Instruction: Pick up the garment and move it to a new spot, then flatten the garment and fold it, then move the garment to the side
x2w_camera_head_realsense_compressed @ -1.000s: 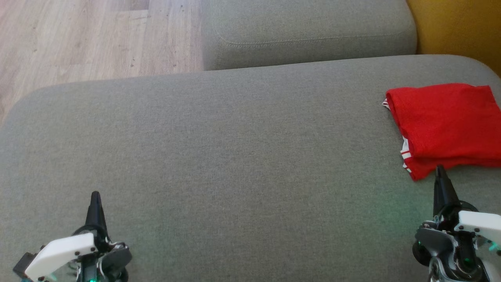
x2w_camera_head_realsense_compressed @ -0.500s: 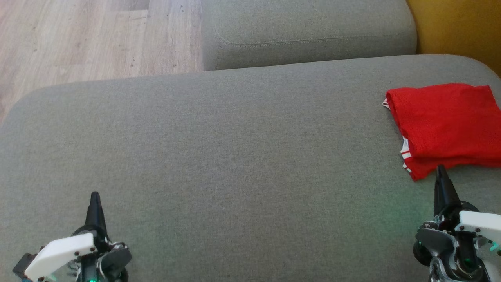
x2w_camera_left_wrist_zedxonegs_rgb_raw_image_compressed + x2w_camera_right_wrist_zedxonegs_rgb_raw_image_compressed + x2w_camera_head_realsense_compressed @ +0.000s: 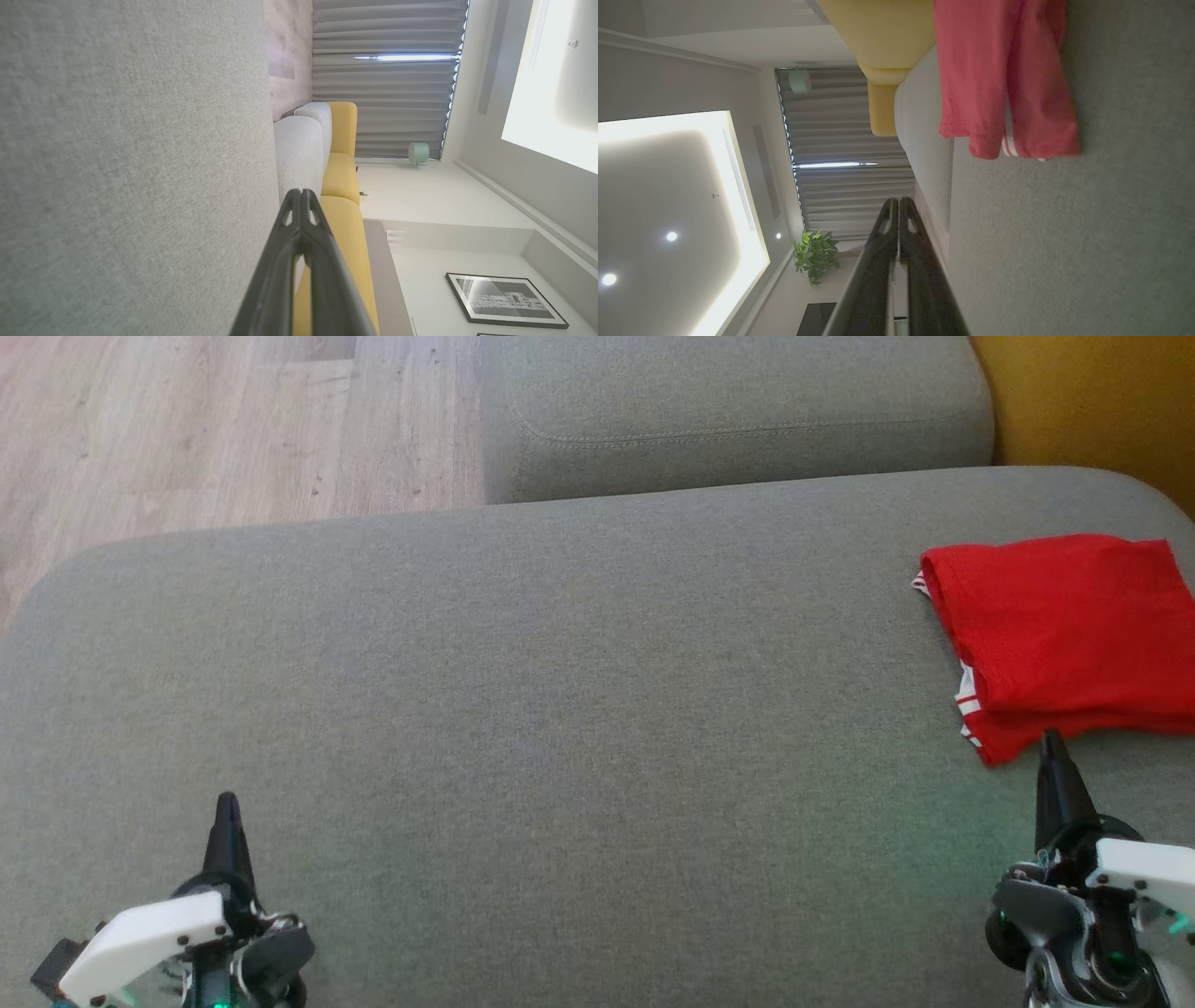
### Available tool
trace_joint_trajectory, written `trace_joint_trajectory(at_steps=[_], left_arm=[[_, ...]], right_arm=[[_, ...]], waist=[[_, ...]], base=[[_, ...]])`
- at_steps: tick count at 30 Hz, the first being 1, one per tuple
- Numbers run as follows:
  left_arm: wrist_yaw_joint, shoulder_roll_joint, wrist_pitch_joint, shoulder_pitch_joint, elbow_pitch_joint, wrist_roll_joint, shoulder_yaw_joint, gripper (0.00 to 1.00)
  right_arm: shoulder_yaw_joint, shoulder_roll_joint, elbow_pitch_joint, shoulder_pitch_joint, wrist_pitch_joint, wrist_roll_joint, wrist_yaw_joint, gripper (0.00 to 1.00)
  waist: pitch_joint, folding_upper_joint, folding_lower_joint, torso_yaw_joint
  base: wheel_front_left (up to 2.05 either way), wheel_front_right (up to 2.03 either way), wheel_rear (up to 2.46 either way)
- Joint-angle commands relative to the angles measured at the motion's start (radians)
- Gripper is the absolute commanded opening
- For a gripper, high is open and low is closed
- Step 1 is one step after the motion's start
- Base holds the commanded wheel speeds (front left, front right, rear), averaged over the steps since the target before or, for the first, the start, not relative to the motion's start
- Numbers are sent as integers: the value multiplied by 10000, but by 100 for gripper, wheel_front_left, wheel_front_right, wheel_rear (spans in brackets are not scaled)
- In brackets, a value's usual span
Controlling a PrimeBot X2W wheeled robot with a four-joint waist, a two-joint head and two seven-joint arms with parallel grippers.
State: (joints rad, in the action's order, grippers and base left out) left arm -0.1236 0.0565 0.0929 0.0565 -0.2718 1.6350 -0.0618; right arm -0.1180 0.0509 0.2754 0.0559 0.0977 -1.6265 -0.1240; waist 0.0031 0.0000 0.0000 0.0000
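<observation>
1. A broad grey sofa seat (image 3: 560, 709) takes up most of the head view. A second grey cushion (image 3: 738, 411) lies beyond its far edge.
2. Pale wooden floor (image 3: 187, 420) shows at the upper left, and a yellow cushion (image 3: 1102, 401) at the upper right corner.
3. The garment (image 3: 1064, 635), red with white stripes at one edge, lies folded in a flat, roughly square stack. It rests on the far right of the sofa seat and runs off the right edge of the head view.
4. The left gripper (image 3: 227, 800) sits at the lower left above bare grey fabric, well apart from the garment. Its jaws are pressed together and hold nothing.
5. The right gripper (image 3: 1050, 737) sits at the lower right. Its jaws are also pressed together and empty, and its tip points at the garment's near edge.
6. In the left wrist view, the dark fingers (image 3: 280, 261) meet at a point. The grey seat lies on one side, with yellow sofa cushions (image 3: 343, 163) and grey curtains (image 3: 387, 93) beyond.
7. In the right wrist view, the closed fingers (image 3: 920, 261) point past the seat's edge. The folded garment (image 3: 1004, 79) lies ahead and to one side, with clear grey fabric between it and the tips. A green potted plant (image 3: 815, 254) stands in the background.
</observation>
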Motion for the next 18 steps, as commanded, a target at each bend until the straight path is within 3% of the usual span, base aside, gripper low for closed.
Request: trace_joint_trajectory(at_steps=[1,18], left_arm=[[-71,65,64,499,274,-120,-346,0],[-71,39,94,503,272,-151,-384,0]], right_arm=[[171,90,-314,507,51,72,-67,0],[142,69,-312,510,75,97,-67,0]], waist=[[0,0,0,0],[0,0,0,0]], base=[[0,0,0],[0,0,0]])
